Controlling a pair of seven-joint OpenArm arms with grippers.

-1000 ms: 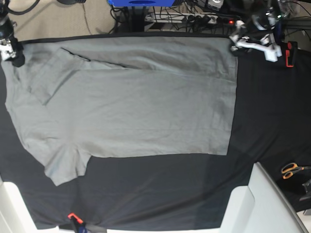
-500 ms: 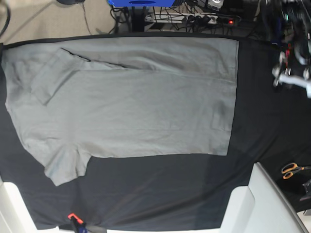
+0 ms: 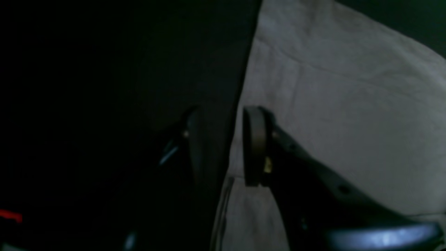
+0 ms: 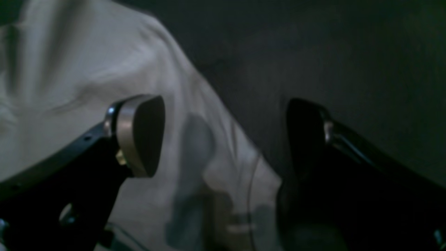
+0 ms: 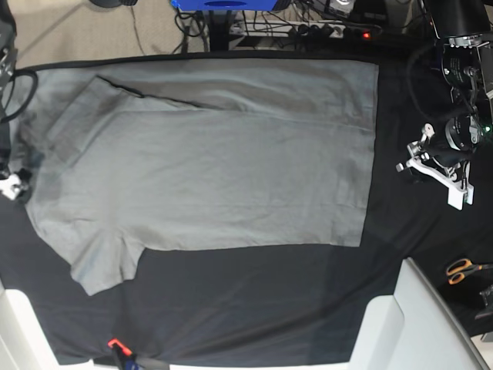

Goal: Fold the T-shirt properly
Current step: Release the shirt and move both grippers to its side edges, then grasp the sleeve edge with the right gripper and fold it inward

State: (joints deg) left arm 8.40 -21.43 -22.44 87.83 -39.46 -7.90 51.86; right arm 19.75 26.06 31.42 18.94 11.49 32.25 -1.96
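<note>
Both arms have come down along the table's sides since a second ago: the left gripper [image 5: 410, 159], then at the shirt's far right corner, now sits over bare black table cloth [image 5: 431, 231] to the right of the hem, and the right gripper [image 5: 14, 185], then at the far left corner, now stands at the shirt's left edge, roughly midway down. The T-shirt [image 5: 216, 169] lies flat across the cloth, light grey and slightly wrinkled, hem to the right and shoulders to the left; its far strip is folded over onto the body, the far sleeve lying on top, while the near sleeve [image 5: 104, 262] still spreads out onto the cloth at near left. In the left wrist view the left gripper [image 3: 221, 146] shows a narrow gap between its fingers [image 3: 252, 146], which straddle the shirt's edge [image 3: 341, 104], one over grey cloth and one over black; the picture is dark, and whether the fabric is actually pinched cannot be told. In the right wrist view the right gripper [image 4: 226, 136] stands wide open, one finger above the T-shirt [image 4: 87, 69] and the other above the dark cloth, with nothing between them but the shirt's edge below. Orange-handled scissors [image 5: 462, 270] lie at the near right, and cables and a power strip [image 5: 308, 31] run beyond the far edge.
</note>
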